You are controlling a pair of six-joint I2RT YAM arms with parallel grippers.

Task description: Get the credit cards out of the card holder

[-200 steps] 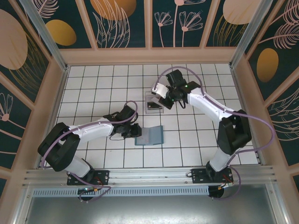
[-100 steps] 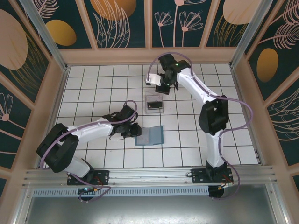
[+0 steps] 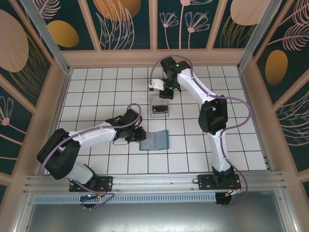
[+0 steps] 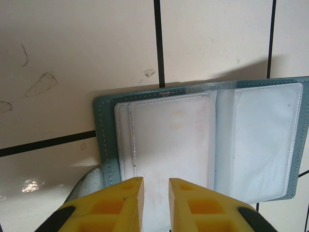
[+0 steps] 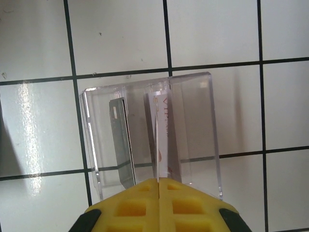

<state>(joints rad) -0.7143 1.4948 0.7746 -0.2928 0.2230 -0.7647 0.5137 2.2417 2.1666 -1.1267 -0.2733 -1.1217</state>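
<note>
Teal and open flat, the holder [image 3: 154,140] lies on the tiles at the middle of the top view, just below the box [image 3: 159,106]. My left gripper [image 4: 155,181] sits at the near edge of its left panel, fingers a narrow gap apart. Whether they nip the clear sleeve I cannot tell. The sleeves look empty to me, though not surely.

My right gripper [image 5: 158,182] is clamped on a white card [image 5: 161,125], held in the box, where a dark card [image 5: 120,140] already stands at the left. I judge this the pick-up step. Next I must lift the white card from inside the walls beside the dark one.

Since a second ago my right arm has swung from the box's right to above it in the frame. Holder and left gripper have not moved.
</note>
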